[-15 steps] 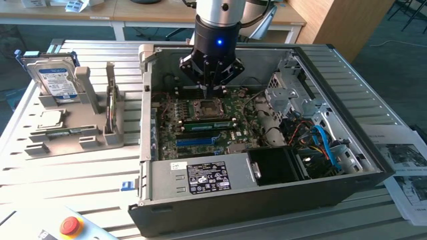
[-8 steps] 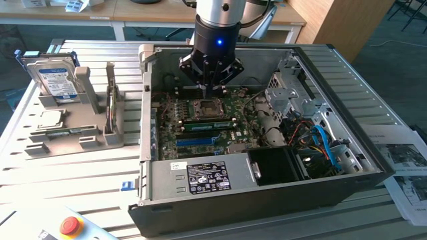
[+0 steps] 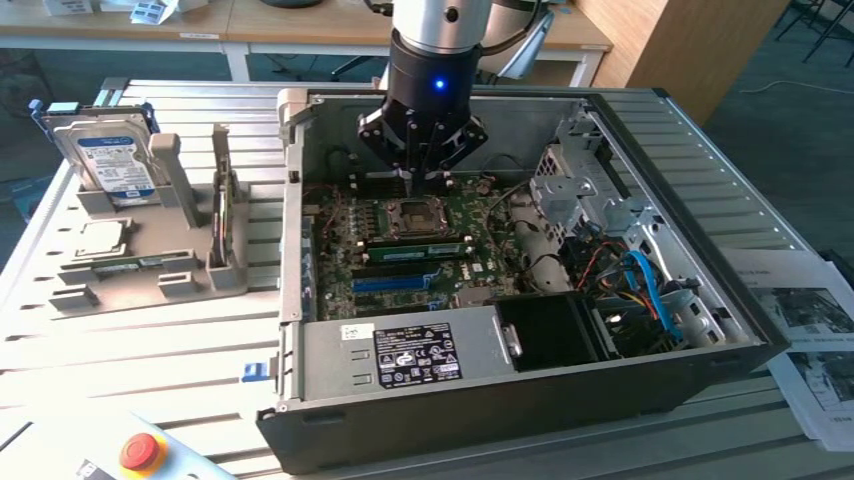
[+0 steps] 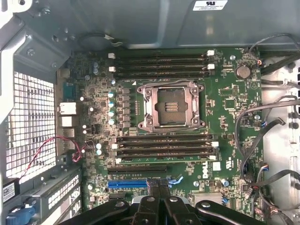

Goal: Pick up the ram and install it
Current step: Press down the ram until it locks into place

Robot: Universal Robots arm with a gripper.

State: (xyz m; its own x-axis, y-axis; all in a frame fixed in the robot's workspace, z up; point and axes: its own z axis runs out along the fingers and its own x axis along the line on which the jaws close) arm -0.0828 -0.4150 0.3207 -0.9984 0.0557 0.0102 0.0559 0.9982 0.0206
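Observation:
The ram [image 3: 418, 249], a long green stick with dark chips, stands on edge in a slot on the motherboard [image 3: 467, 215]. It sits between the CPU socket [image 3: 411, 215] and the blue slot strip [image 3: 398, 284]. My gripper [image 3: 424, 180] hangs inside the open computer case, above the board and apart from the ram. Its fingers are shut and nothing shows between them. In the wrist view the gripper [image 4: 157, 185] shows over the blue slot strip [image 4: 129, 183], with the CPU socket [image 4: 171, 107] and rows of dark memory slots [image 4: 164, 146] beyond.
The case walls [image 3: 296, 230], a drive cage [image 3: 587, 190], loose cables [image 3: 641, 280] and the power supply [image 3: 414, 355] ring the board. In the exterior view's left, a grey holder [image 3: 80, 298] carries a hard drive [image 3: 118, 160] and a thin board on edge [image 3: 220, 205]. A red stop button [image 3: 140, 452] sits near the front.

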